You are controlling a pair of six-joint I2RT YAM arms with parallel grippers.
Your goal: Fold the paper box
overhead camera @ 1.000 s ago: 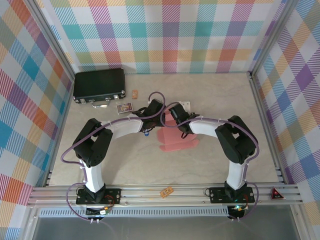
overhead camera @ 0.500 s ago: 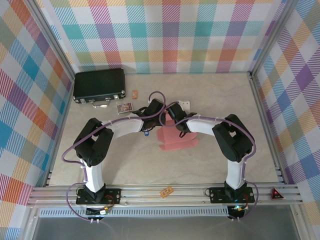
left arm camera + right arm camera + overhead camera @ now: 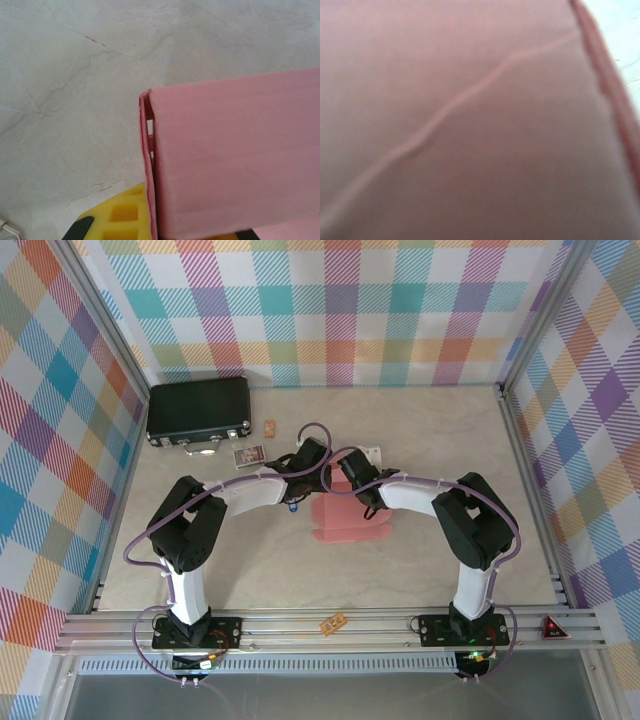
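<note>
The salmon-pink paper box (image 3: 350, 521) lies partly folded at the middle of the table, between the two arms. My left gripper (image 3: 308, 492) is at its upper left corner. In the left wrist view a raised pink panel (image 3: 235, 160) with a folded edge stands over the yellow finger pad (image 3: 117, 216), and the gripper looks shut on it. My right gripper (image 3: 362, 496) is opening at the box's right side. Blurred pink cardboard (image 3: 470, 125) with one crease hides that gripper's fingers in the right wrist view.
A black hard case (image 3: 198, 412) stands at the back left. Two small cards (image 3: 249, 454) (image 3: 270, 427) and a white piece (image 3: 372, 451) lie behind the grippers. An orange tag (image 3: 333, 622) sits on the front rail. Metal frame rails border the table.
The box has shifted a little to the left and its near edge lies flatter. The right gripper swung left, then back. The left arm has barely moved.
</note>
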